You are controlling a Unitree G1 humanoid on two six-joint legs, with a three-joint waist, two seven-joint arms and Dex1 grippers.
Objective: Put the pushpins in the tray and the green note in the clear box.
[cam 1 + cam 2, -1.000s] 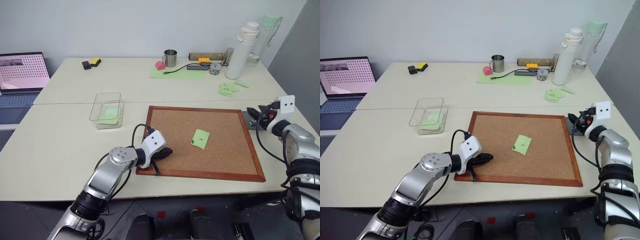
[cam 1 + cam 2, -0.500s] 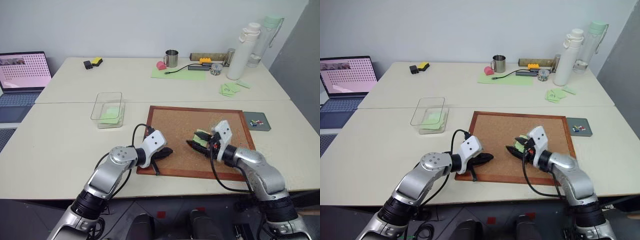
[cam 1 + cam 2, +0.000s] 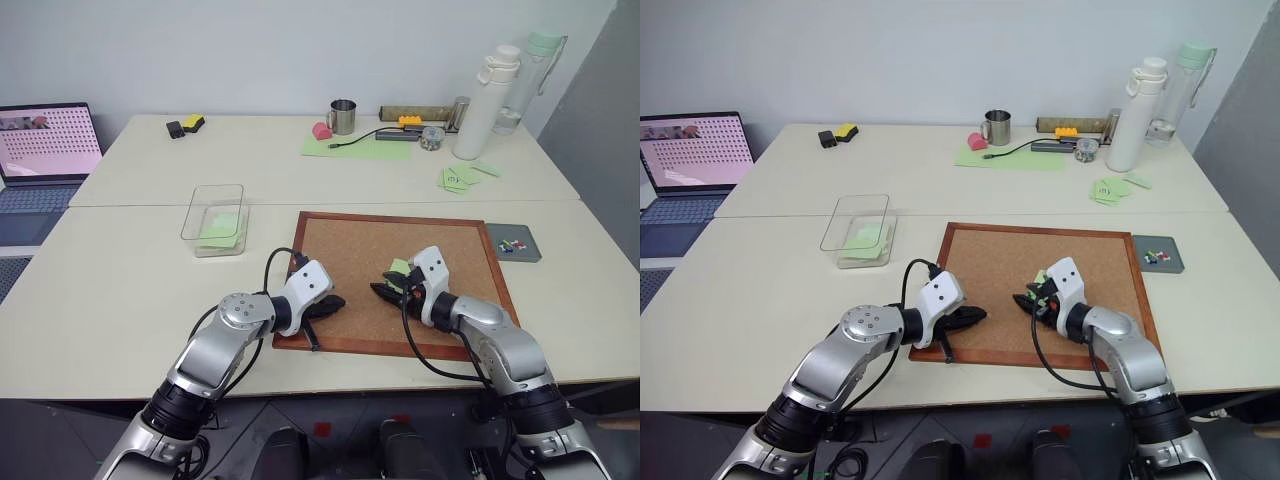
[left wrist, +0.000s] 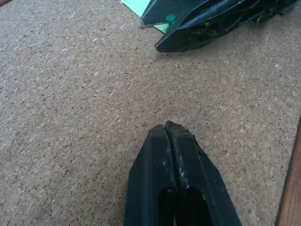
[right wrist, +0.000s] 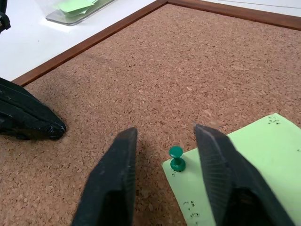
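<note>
Though half hidden behind the right gripper from overhead, lay pinned on corkboard: green note, green pushpin between parted fingers; left gripper pressed together.

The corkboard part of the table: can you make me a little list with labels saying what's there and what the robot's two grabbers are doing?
corkboard: wood-framed, flat on table
green note: pinned to the corkboard
green pushpin: upright in the note's corner
right gripper: open, one finger each side of the pin
left gripper: shut, tips resting on the cork
tray: right of board, pins inside
clear box: left of board
</note>
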